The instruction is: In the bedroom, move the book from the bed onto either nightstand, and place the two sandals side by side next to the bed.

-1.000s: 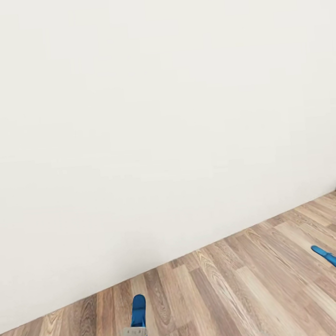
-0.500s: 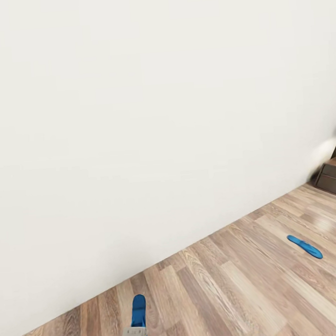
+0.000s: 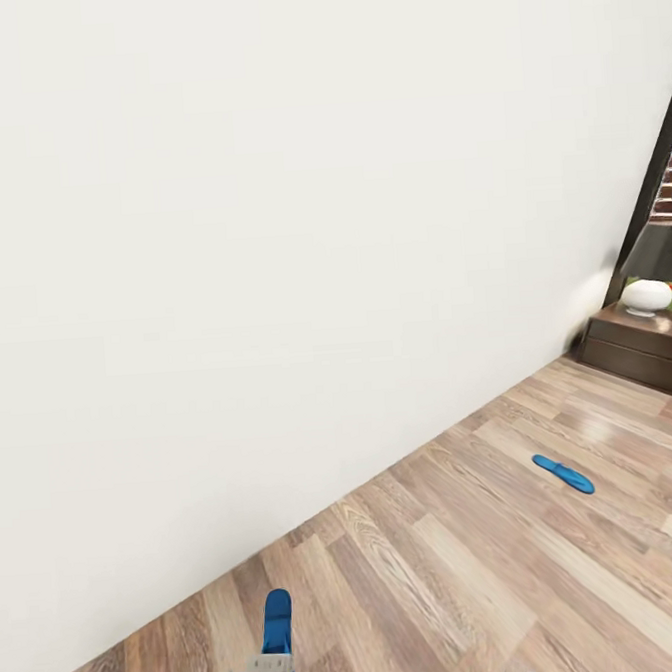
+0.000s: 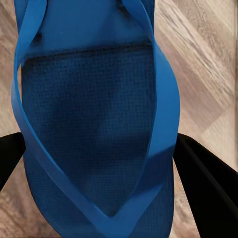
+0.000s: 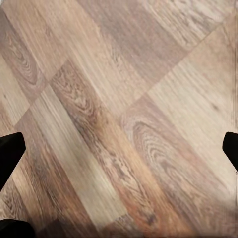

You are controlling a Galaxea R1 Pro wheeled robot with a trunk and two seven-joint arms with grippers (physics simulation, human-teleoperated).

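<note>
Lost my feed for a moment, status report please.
Left gripper shut on one sandal. Right gripper open, over bare floor. Second sandal lying ahead-right, nothing between.

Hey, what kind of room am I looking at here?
Probably a bedroom or another room in a home. There is a plank wood floor, a plain white wall, and a low dark cabinet in the corner with a lamp on it. A blue sandal lies on the floor.
</note>
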